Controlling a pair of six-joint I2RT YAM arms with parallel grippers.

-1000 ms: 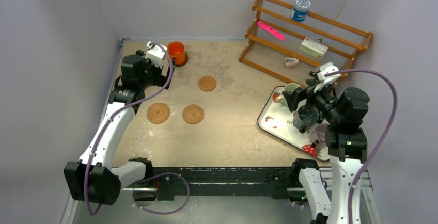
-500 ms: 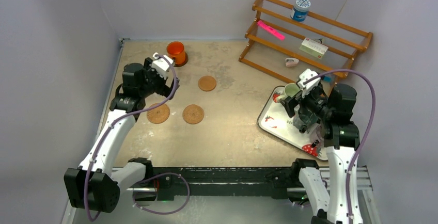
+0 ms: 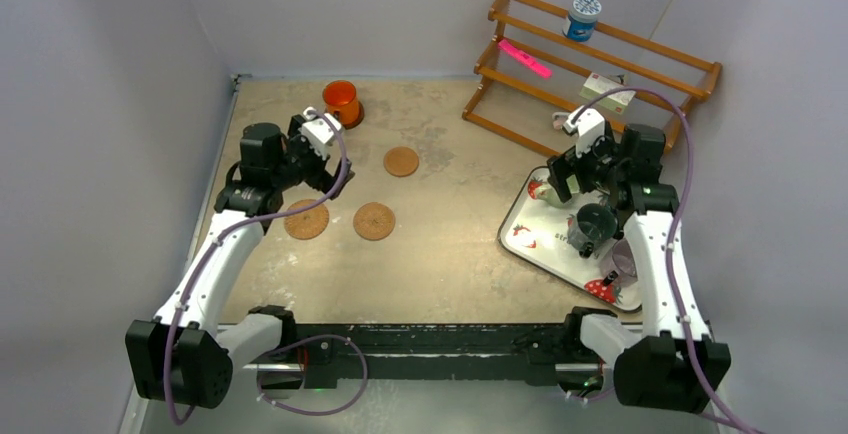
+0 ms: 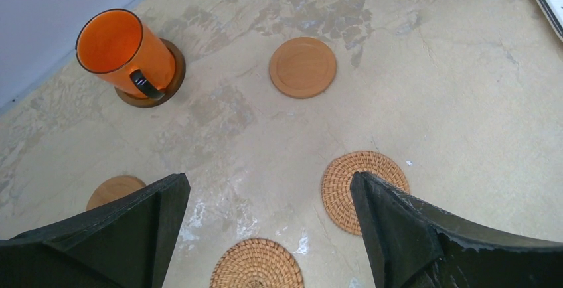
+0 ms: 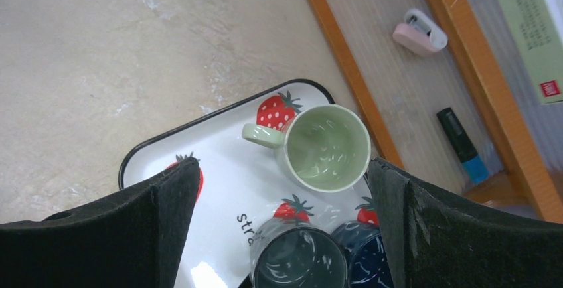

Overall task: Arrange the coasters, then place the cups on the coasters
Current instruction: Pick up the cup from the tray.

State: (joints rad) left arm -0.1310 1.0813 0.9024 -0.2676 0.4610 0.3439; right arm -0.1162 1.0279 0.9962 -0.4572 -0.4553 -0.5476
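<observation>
Your left hand [image 4: 267, 188] wide open, empty, above the woven coasters [image 4: 364, 182], orange mug [image 4: 123, 52] on a dark coaster [image 4: 175, 69], your right hand [image 5: 284, 168] wide open, empty, over the green mug [image 5: 328, 145] on the tray [image 5: 222, 165] lettered "str"

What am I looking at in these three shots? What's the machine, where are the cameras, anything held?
Two robot arms bolted at the edge of a table. The wide shot looks down from above; the other two come from wrist cameras, so the black shapes are each arm's own fingers. The left gripper hangs open over four bare coasters; an orange mug sits on a fifth, darker coaster. The right gripper is open above a strawberry tray carrying a green mug and two darker mugs. Nothing is held.
</observation>
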